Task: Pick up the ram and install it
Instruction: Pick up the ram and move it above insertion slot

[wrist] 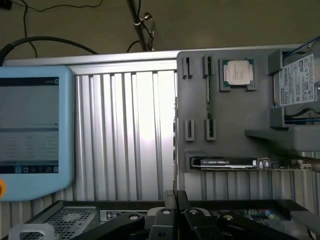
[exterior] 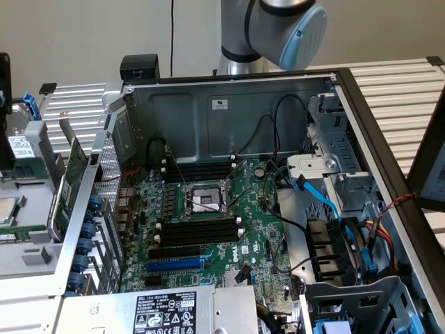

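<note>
Gripper [wrist: 175, 194] clenched, holding a ram stick, near the computer case [exterior: 208, 111] rim. Another ram [wrist: 209, 100] stick stands on edge in the grey tray [wrist: 230, 150], beside the processor [wrist: 238, 72]; edge-on, so probably one. Light, stiff, fragile: I'd pinch the flat faces near the top edge.

Ribbed metal table [wrist: 125, 140], pale grey, slats parallel. Open PC case [exterior: 229, 118] lying flat on it, motherboard side up. Grey tray [wrist: 235, 115] on table just beside case, at exterior view's left. Light-blue pendant [wrist: 30, 165] over slats, contact unclear; bare slats between pendant and tray.
</note>
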Controlling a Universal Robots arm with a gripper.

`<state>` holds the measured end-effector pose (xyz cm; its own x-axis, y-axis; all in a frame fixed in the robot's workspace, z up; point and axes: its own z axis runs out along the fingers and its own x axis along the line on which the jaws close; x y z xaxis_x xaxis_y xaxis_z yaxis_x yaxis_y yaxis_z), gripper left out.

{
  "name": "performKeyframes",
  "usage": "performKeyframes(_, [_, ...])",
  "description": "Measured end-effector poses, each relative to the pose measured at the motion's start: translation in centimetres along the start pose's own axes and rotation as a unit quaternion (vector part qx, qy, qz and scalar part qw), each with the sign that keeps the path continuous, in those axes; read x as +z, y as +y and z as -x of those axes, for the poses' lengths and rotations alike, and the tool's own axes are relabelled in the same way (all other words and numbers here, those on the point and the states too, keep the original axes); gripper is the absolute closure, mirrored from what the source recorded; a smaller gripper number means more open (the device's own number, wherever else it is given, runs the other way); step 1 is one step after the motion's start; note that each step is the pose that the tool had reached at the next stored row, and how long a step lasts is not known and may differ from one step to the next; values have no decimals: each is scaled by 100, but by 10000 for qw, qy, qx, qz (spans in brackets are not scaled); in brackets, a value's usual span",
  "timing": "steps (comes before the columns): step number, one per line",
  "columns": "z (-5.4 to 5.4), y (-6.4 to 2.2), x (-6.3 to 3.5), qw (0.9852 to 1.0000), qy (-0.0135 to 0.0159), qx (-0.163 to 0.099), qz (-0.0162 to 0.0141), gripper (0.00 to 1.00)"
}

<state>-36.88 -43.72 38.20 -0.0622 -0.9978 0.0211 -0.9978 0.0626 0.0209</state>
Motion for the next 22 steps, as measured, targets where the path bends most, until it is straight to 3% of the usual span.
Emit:
performKeyframes(5, [-39, -199, -226, 10000, -1, 0, 12, 87])
performKeyframes(8, [-38, -324, -300, 10000, 0, -1, 25, 87])
performKeyframes(22, [-4, -947, -388, 10000, 1, -10, 71, 87])
